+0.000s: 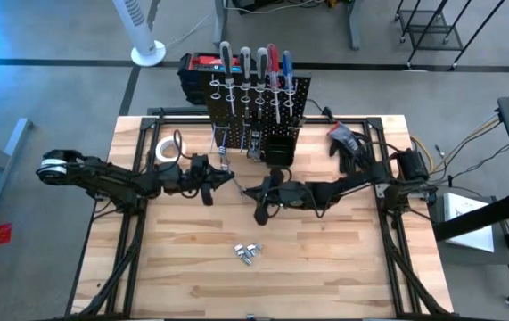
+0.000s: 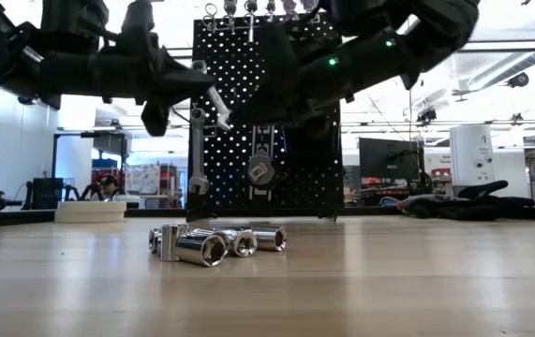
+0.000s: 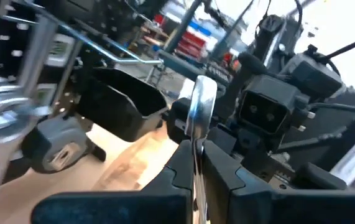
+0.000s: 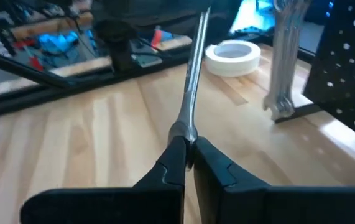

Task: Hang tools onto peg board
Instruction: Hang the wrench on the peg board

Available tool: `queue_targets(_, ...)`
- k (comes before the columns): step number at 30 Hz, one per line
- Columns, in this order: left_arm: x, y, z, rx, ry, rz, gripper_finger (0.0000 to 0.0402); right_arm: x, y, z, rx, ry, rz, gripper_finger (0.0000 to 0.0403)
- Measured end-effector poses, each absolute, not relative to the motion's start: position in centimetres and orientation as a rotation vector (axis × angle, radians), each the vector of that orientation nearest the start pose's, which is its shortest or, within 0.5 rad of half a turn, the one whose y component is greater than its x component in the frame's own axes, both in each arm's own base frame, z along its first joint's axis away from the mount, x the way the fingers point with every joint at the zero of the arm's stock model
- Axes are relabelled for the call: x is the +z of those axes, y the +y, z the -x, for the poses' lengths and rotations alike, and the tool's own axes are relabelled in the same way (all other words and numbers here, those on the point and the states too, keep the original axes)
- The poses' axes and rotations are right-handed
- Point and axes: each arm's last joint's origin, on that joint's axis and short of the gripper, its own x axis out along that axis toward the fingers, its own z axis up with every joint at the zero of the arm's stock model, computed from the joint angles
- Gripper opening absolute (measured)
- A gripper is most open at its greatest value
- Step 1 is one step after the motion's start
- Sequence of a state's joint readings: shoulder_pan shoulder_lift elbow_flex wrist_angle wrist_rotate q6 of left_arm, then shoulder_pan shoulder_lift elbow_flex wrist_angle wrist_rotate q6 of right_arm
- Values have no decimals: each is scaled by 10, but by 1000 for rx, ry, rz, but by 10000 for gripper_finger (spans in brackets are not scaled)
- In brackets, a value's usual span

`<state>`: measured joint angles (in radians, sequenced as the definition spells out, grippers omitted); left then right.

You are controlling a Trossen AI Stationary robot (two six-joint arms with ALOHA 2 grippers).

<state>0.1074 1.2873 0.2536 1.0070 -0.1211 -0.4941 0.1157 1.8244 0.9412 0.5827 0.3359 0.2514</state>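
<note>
Both grippers clamp one silver wrench mid-worktop: left gripper at its 9 o'clock end, right gripper at 3 o'clock, its long axis running between them.

The peg board stands upright at the back of the desk. In front of it, toward the desk's middle, lie the sockets. The tape roll lies to its left, the gloves to its right, a case behind it
</note>
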Motion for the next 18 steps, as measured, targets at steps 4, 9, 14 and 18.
queue_targets(4,169,26,-204,227,-107,518,0,188,32,-384,-262,263,-160,2)
queue_targets(9,167,25,-195,232,-166,534,0,195,30,-392,-274,244,-158,1)
queue_targets(14,165,27,-196,280,-156,536,0,185,25,-413,-305,265,-177,1)
queue_targets(18,162,27,-195,308,-141,532,0,173,25,-428,-331,272,-217,0)
